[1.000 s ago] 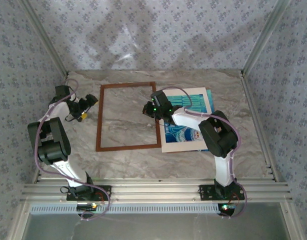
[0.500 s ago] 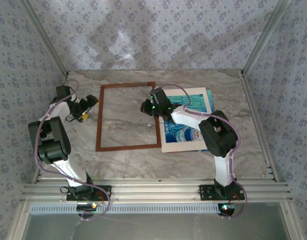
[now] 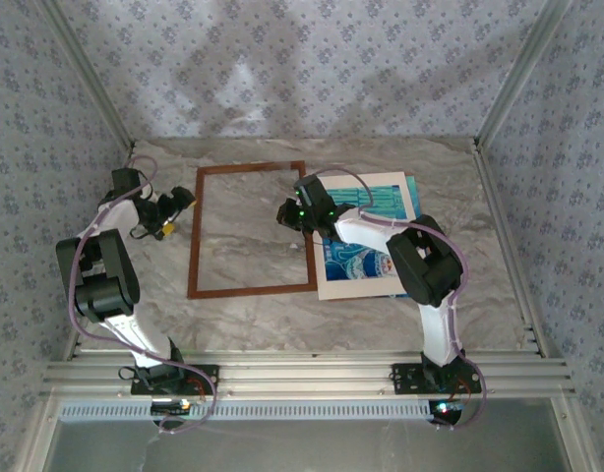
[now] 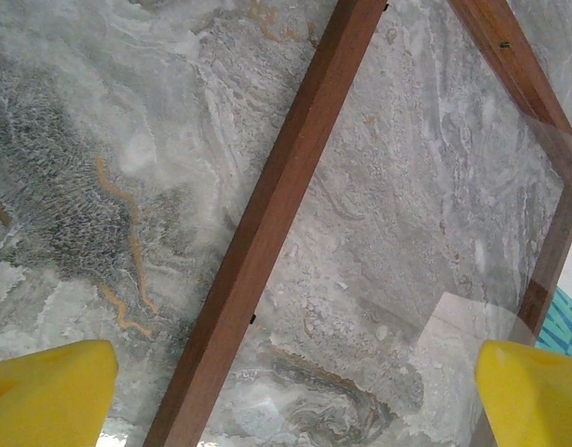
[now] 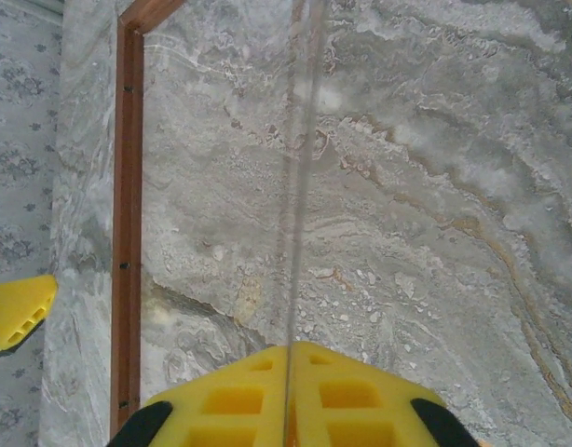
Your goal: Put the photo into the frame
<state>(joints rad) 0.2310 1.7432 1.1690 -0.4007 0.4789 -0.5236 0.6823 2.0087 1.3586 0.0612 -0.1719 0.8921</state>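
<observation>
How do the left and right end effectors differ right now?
The left end effector stands wide open and empty; the right end effector is pinched shut on the edge of a clear pane. The left hovers beside the left rail of the frame, the right over its opening, near the right rail. Both have yellow fingers.

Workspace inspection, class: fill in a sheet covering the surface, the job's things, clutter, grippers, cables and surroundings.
Surface: marble-patterned table.
Job's things: frame lies flat, holding no photo; photo lies right of it with a cream board.
Clutter: nothing seen.
Grippers: left gripper open, by the frame's left side; right gripper over the frame's right side, fingers apparently shut on a thin clear sheet.
Cables: purple cables looped along both arms.
Surroundings: patterned walls, metal rails.
</observation>
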